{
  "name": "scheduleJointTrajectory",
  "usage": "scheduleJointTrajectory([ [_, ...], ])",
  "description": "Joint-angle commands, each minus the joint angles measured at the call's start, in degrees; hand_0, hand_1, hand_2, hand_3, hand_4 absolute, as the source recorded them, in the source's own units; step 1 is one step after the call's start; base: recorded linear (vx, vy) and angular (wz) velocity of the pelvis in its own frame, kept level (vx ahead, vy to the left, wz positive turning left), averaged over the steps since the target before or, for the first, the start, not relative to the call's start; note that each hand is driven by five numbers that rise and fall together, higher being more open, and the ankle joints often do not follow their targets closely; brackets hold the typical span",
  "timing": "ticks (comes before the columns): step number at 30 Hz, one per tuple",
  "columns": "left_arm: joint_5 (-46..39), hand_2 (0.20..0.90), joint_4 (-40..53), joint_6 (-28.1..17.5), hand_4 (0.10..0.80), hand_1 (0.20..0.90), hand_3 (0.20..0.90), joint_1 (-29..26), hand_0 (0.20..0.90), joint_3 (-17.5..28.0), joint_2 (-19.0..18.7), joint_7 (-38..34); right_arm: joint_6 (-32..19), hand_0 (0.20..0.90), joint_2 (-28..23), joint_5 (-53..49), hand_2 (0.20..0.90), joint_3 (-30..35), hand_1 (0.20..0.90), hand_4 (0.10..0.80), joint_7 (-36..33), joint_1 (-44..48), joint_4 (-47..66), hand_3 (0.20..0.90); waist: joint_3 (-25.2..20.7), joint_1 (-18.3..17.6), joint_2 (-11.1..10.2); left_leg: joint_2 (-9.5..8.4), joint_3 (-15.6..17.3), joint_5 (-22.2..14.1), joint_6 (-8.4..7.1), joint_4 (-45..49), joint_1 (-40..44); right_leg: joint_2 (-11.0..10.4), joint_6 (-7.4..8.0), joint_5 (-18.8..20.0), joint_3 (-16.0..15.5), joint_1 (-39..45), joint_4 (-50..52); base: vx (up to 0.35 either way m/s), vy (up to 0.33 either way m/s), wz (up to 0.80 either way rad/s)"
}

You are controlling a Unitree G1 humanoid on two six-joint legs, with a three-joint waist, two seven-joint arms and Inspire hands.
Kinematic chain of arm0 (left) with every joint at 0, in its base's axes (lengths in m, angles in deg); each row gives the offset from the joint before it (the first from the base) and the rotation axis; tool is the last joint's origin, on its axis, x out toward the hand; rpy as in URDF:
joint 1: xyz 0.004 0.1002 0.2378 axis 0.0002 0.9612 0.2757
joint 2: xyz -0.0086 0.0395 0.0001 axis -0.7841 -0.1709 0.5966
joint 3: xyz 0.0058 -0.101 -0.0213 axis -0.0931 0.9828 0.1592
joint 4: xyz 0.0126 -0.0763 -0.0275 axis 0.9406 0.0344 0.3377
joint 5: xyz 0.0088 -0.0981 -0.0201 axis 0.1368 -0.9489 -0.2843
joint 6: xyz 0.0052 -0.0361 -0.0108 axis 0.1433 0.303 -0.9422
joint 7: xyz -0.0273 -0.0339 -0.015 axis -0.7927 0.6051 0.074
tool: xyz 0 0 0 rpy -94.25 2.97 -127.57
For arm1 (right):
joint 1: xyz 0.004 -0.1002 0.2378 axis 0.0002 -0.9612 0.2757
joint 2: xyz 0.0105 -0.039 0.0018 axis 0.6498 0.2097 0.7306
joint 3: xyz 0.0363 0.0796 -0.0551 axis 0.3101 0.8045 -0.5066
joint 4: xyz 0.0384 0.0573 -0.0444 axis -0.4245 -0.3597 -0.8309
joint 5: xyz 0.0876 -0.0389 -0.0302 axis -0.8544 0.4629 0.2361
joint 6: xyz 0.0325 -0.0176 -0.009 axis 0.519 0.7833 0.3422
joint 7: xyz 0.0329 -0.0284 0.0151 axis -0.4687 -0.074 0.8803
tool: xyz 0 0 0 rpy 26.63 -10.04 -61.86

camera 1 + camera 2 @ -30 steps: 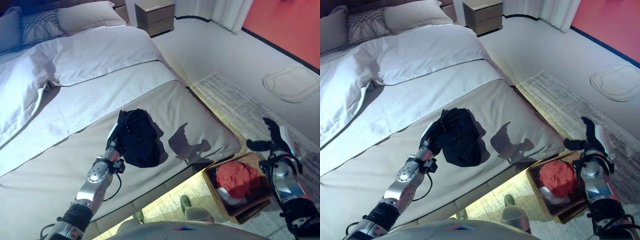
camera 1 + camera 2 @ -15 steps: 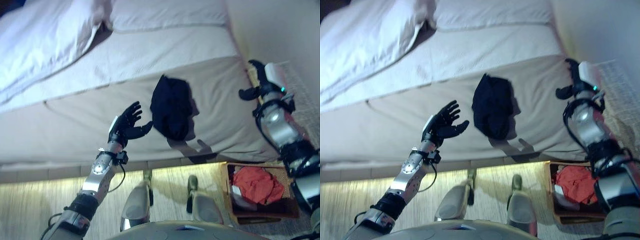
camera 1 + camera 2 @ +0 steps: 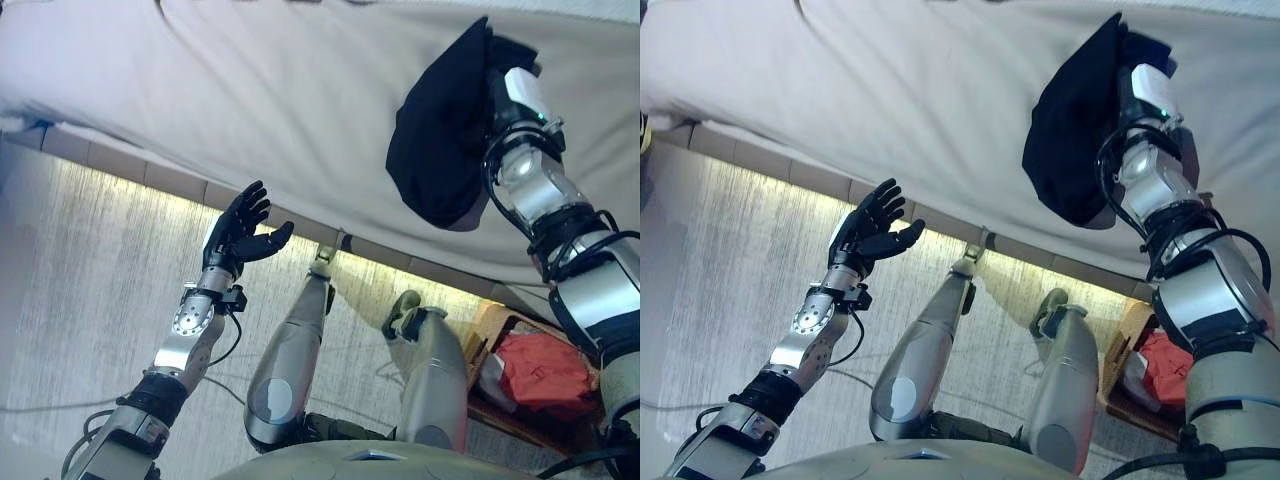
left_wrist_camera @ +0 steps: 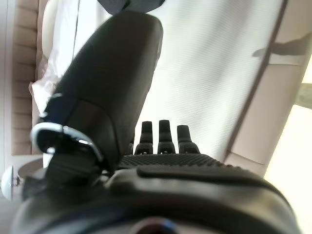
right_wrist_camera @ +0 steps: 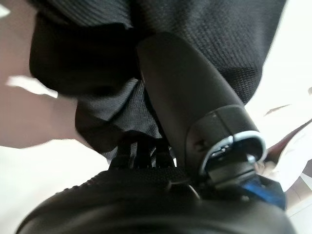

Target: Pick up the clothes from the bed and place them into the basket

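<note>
A black garment lies bunched on the beige bed close to its near edge. My right hand sits against the garment's right side. In the right wrist view the thumb presses onto the black cloth, and the fingers are open. My left hand hangs open off the bed's edge, above the floor, holding nothing. Its fingers show straight in the left wrist view. The wooden basket stands on the floor at lower right.
A red cloth and something white lie in the basket. The bed's lit base rail runs slantwise across the view, with striped rug below it.
The camera has swung down toward the bed's edge. My right hand has reached onto the black garment. My left hand has left the garment and stays open.
</note>
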Motion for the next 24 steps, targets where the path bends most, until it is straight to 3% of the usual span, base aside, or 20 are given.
scheduleJointTrajectory([
  [1,-1.53,0.9,10.09,-9.04,0.8,0.9,0.9,0.01,0.9,0.99,-1.49,-1.93,0.86,0.9,-2.77,0.26,0.9,-5.24,0.9,0.8,-2.44,8.12,-0.92,0.9,-2.46,0.9,1.9,-1.62,3.99,-17.18,4.6,18.43,-5.12,4.34,-1.76,5.29,-1.83,-2.91,-4.02,-0.058,-0.046,0.16],
  [9,-2.8,0.9,15.04,-10.47,0.8,0.9,0.9,0.66,0.9,2.26,-3.48,-2.4,7.55,0.9,-2.39,-1.67,0.9,-9.35,0.9,0.8,5.92,11.27,-9.94,0.9,-2.46,2.83,2.61,-2.18,3.32,-18.33,6.05,25.33,-14.9,4.35,-2.4,4.34,-2.68,-12.22,1.98,-0.052,-0.054,0.09],
  [11,-3.08,0.9,15.57,-9.98,0.8,0.9,0.9,0.4,0.9,2.22,-4.07,-2.36,7.41,0.3,-2.08,-4.08,0.3,-9.3,0.3,0.1,6.15,11.73,-11.24,0.2,-2.46,3.0,2.68,-2.26,3.18,-18.68,6.15,26.56,-15.76,4.44,-2.55,4.21,-2.91,-12.85,2.69,-0.041,-0.048,0.4],
  [17,-3.27,0.9,15.14,-10.07,0.8,0.9,0.9,0.53,0.9,2.09,-4.74,-1.25,2.48,0.3,-1.94,-6.03,0.3,-6.12,0.3,0.1,0.87,11.11,-12.93,0.2,-2.46,2.77,2.09,-1.96,2.93,-19.36,6.0,27.25,-13.94,5.3,-2.59,4.25,-3.03,-10.53,2.18,-0.019,-0.034,0.11],
  [24,-3.22,0.9,14.15,-11.05,0.8,0.9,0.9,0.58,0.9,2.0,-4.88,-0.75,-0.4,0.3,-3.26,-8.11,0.3,-2.7,0.3,0.1,-3.38,8.84,-11.22,0.2,-2.46,1.38,1.01,-1.6,3.34,-17.84,5.13,21.29,-4.37,6.18,-2.32,4.84,-2.91,-0.85,-3.56,-0.005,-0.001,-0.04],
])
